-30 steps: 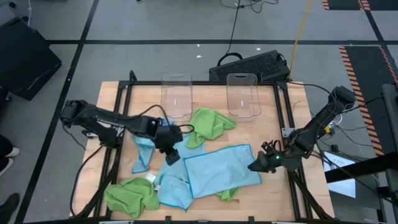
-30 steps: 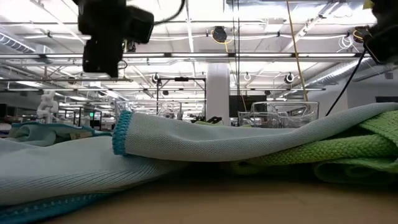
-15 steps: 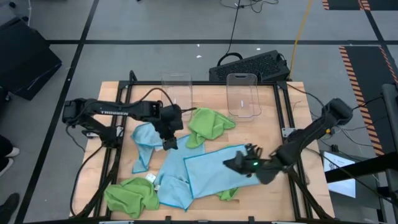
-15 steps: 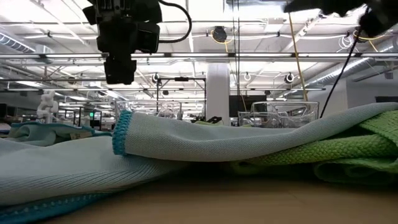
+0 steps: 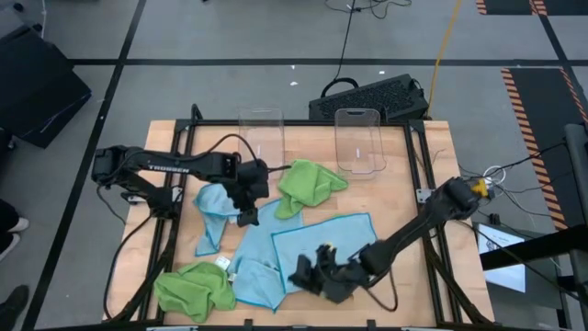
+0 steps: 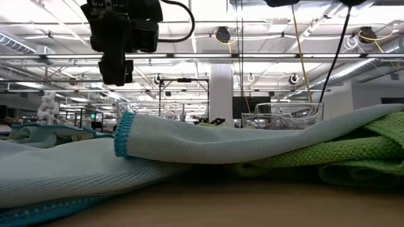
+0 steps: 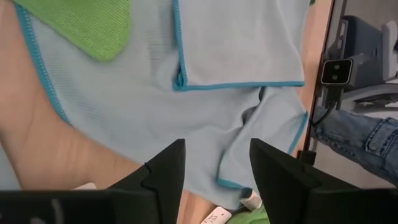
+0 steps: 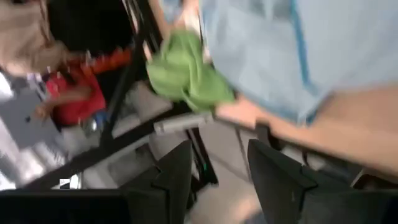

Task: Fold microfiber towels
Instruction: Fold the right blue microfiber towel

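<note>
Microfiber towels [image 5: 322,248]: you see blue and lime-green cloths spread over the counter [image 5: 404,165] centre, toward 6 o'clock.
Left hand [image 5: 246,207]: yours hovers at 10 o'clock of the flat blue towel, fingers spread, empty.
Right hand [image 5: 308,274]: low at its 6 o'clock edge, fingers apart, nothing pinched.

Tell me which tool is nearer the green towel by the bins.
Left. The left tool hangs just beside that green towel; the right tool is farther off, over the blue towel near the table's front edge.

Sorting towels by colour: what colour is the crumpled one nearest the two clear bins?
Lime green, clearest in the high view.
</note>
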